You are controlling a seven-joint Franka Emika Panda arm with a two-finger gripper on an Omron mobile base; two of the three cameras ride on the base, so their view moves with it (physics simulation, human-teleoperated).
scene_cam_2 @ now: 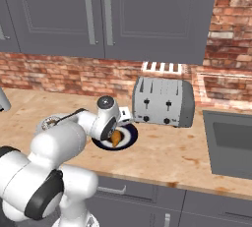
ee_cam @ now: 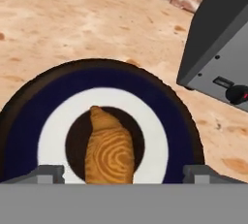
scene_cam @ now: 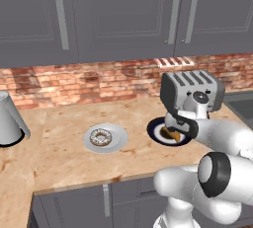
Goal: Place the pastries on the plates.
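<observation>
**Both pastries on plates, fingers spread over the navy plate**

You are looking at a kitchen corner: a speckled tan table (scene_cam: 64,163) runs under a red brick backsplash (scene_cam: 74,81), with grey wall cabinets (scene_cam: 118,15) above and grey drawers (scene_cam: 74,207) below its front edge.

On the table, the grey plate (scene_cam: 116,139) sits toward the left with the doughnut (scene_cam: 101,137) lying flat in its middle. Just to its right, apart from it, is the navy plate (scene_cam: 156,129), and the croissant (ee_cam: 109,152) lies on its dark centre, one tip reaching toward the white ring. In the right base view you can see the croissant (scene_cam_2: 115,138) on the navy plate (scene_cam_2: 129,137) beside the wrist.

Your gripper (ee_cam: 123,174) hangs low over the navy plate. In the hand view the fingers (ee_cam: 46,173) stand wide, one on each side of the croissant, with clear gaps between them and the pastry; they pinch nothing.

A silver four-slot toaster (scene_cam_2: 163,100) stands right behind the navy plate, near but not touching it, its knob side facing the front. Its dark corner shows at the upper right of the hand view. A bright striped patch shows on the brick above it. A sink (scene_cam_2: 231,142) is set into the table at the far right, and a grey kettle (scene_cam: 10,118) stands at the far left.
</observation>
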